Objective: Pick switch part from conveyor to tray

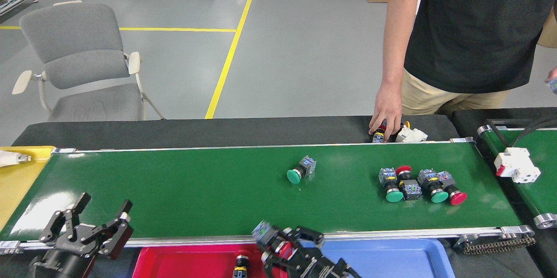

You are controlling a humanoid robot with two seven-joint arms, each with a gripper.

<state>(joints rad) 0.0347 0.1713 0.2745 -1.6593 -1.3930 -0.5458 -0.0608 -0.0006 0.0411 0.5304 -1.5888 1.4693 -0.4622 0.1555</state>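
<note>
The right gripper [278, 243] is clamping a red-capped switch part [266, 233] at the conveyor's [174, 191] near rail, over the red tray [182, 260] beside the blue tray [391, 258], while the left gripper [93, 219] is hanging with fingers spread, holding nothing. A green-capped switch [300, 170] is lying alone mid-belt; a cluster of switches [420, 183] is sitting further right, and a person's hand [386, 112] is resting on parts beyond the far rail.

A green conveyor [174, 191] carries push-button switches; one green-capped switch [300, 170] lies alone mid-belt. The right gripper [283, 243] clasps a red-capped switch [270, 236] above the red tray [182, 260].
</note>
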